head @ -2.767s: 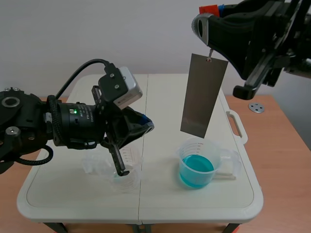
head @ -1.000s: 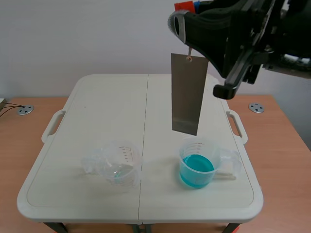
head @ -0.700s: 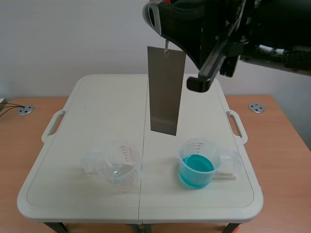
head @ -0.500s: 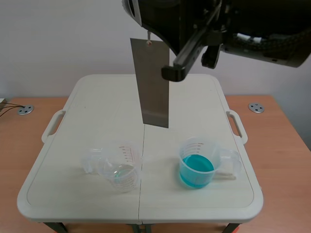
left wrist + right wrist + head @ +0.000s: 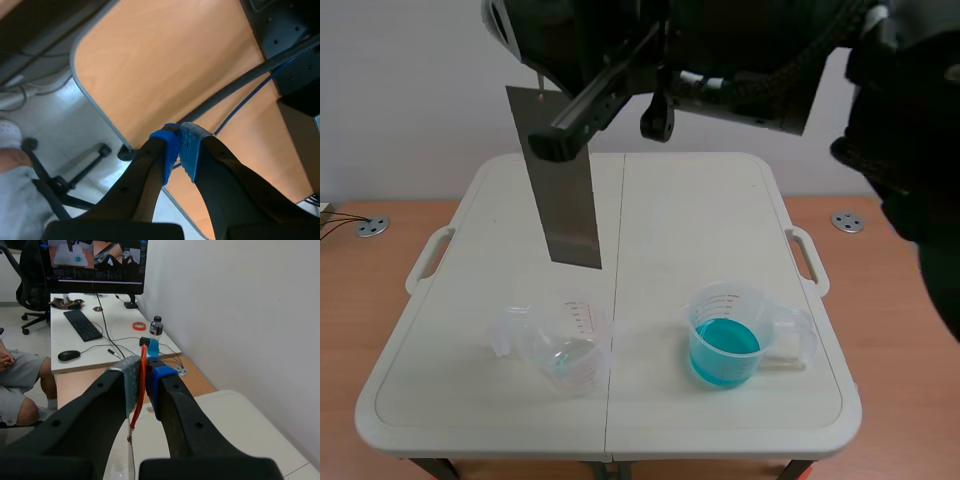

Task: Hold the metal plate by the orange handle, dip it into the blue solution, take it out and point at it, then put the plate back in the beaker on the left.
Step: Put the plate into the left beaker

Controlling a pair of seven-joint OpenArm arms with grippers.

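A grey metal plate (image 5: 558,180) hangs upright high over the table, its lower edge above and slightly behind the empty clear beaker (image 5: 565,345) at the left. My right gripper (image 5: 534,62), on an arm stretched across from the right, holds it from above. In the right wrist view the right gripper (image 5: 145,371) is shut on the orange handle (image 5: 142,390), with the plate (image 5: 130,460) edge-on below. The beaker of blue solution (image 5: 724,340) stands at the right. My left gripper (image 5: 179,150) is shut on nothing, away from the table and absent from the scene view.
The white folding table (image 5: 680,210) has side handles and stands on a wooden surface (image 5: 890,300). Under the left gripper run cables (image 5: 235,85) over a wooden board. Past the right gripper are a desk with a monitor (image 5: 95,265), a keyboard, and a seated person's leg (image 5: 20,385).
My right arm has carried the hanging plate leftward, from above the blue beaker to above the empty beaker. The left arm, earlier at the empty beaker, has left the scene view.
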